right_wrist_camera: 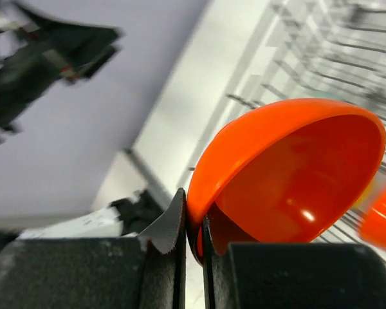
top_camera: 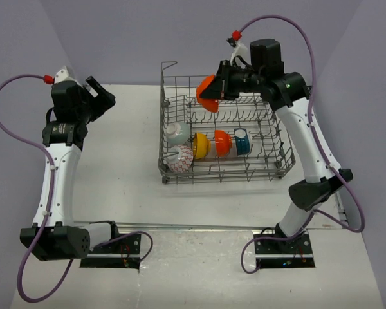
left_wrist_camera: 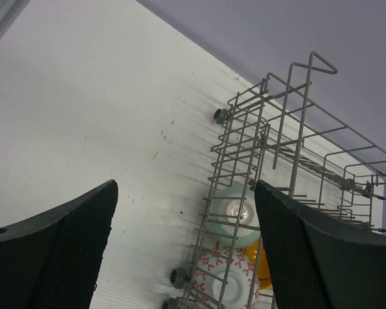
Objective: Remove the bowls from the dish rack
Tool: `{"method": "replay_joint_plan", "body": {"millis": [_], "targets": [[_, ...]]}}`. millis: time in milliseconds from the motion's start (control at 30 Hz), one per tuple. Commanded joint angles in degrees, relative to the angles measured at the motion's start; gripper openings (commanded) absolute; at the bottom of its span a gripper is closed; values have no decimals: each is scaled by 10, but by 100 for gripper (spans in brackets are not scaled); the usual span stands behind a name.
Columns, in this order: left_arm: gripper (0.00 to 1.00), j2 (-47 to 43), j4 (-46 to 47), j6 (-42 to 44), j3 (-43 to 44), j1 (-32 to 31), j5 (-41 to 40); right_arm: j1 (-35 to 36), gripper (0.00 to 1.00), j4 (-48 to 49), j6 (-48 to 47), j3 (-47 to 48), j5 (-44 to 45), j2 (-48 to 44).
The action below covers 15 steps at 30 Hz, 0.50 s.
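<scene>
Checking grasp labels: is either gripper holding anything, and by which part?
The right gripper is shut on an orange bowl, pinching its rim. The left gripper is open and holds nothing.

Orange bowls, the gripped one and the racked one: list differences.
The gripped orange bowl is pinched by its rim in the right gripper above the dish rack; the racked orange bowl stands on edge inside it. The gripped bowl hangs alone; the racked bowl sits between a yellow bowl and a teal cup. Both are orange.
</scene>
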Motion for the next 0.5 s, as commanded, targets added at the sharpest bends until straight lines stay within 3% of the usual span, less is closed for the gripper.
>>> {"method": "replay_joint_plan", "body": {"millis": [0,33,167,467], "targets": [[87,1,-36,0,-14,-5,-14,-12,0,-112,-58,-10,251,-52],[87,2,-36,-3,-13,-4,-5,-12,0,-127,-58,-12,362,-62],[87,11,-36,-12,-13,-8,0,-51,0,-149,-54,-89,500,-108],[86,34,-34,-12,-12,-16,3,-215,0,-177,-57,-184,589,-135]]}}
